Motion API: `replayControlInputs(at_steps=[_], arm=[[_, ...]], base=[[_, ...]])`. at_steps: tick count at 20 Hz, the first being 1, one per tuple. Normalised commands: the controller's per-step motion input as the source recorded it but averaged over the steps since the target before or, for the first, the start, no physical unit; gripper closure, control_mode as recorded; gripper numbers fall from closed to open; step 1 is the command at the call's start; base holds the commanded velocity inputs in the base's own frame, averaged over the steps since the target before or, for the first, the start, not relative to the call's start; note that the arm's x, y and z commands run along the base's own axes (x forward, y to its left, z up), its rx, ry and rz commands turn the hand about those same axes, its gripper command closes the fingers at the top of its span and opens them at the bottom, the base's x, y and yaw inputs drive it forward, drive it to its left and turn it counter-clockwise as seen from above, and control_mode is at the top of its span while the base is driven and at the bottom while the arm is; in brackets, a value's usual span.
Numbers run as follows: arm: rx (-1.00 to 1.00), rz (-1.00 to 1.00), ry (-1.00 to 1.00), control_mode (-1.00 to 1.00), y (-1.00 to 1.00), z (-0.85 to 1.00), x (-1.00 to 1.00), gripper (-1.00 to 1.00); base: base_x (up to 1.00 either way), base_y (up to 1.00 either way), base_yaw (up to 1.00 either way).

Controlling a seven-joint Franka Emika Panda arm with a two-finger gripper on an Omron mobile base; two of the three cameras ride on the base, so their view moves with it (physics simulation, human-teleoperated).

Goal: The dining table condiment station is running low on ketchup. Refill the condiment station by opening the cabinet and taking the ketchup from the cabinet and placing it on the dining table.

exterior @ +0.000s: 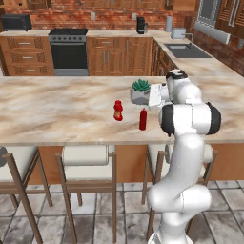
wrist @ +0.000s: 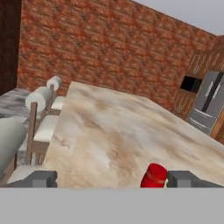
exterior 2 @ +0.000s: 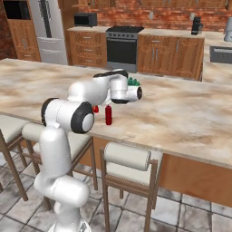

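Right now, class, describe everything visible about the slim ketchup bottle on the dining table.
The ketchup is a slim, tall, plain red squeeze bottle that looks like plastic, tapering to a narrow pointed nozzle. It stands upright on the beige marble-look dining table, near the edge lined with stools. A shorter red bottle stands apart to its left in the left base view. Nothing grips it.

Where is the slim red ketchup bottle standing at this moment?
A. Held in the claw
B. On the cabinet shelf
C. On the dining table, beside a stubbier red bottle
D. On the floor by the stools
C: the ketchup stands upright on the dining table, just right of the stubbier red bottle.
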Motion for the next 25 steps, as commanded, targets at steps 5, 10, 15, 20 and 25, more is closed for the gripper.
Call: replayControlInputs(at_steps=[5,10,15,20,25], arm=[[-0.04,-0.13,-0.02,-1.0,0.44,0.35,-0.7,-1.0],[-0.03,-0.12,0.0,-1.0,0.31,0.05,-0.92,-1.0],[-0.03,-0.12,0.0,-1.0,0.29,0.04,-0.99,-1.0],[-0.05,-0.11,0.0,-1.0,0.07,0.44,-0.83,-1.0],[-0.02,-0.12,0.05,-1.0,0.0,0.66,-0.49,-1.0]], base=[[0.0,0.0,0.0],[0.0,0.0,0.0],[0.0,0.0,0.0],[0.0,0.0,0.0],[0.0,0.0,0.0]])
